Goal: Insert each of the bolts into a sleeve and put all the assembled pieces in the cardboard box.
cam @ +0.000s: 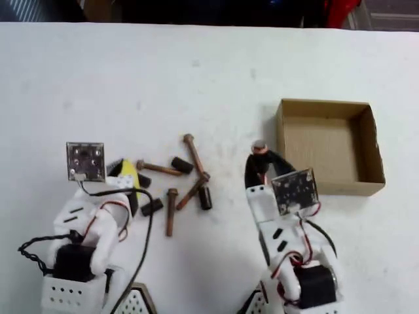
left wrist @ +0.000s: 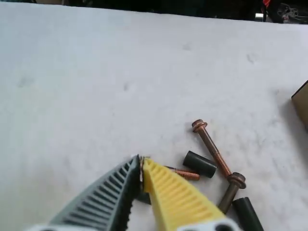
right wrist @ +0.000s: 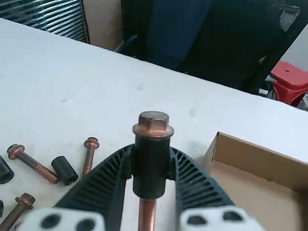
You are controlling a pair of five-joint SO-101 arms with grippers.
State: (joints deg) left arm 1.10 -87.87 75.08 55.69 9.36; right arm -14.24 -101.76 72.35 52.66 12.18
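Right jaws clamp a black sleeve (right wrist: 150, 163) with a copper bolt (right wrist: 153, 124) through it, upright above the worktop (cam: 209, 72), just left of the open box (cam: 325, 147) at centre right. Left jaws, pressed together, sit lower left beside loose bolts (cam: 171, 210) and sleeves (cam: 182, 165).

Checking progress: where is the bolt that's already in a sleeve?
The sleeved bolt stands upright in the right gripper, just left of the cardboard box in the high view, outside it.
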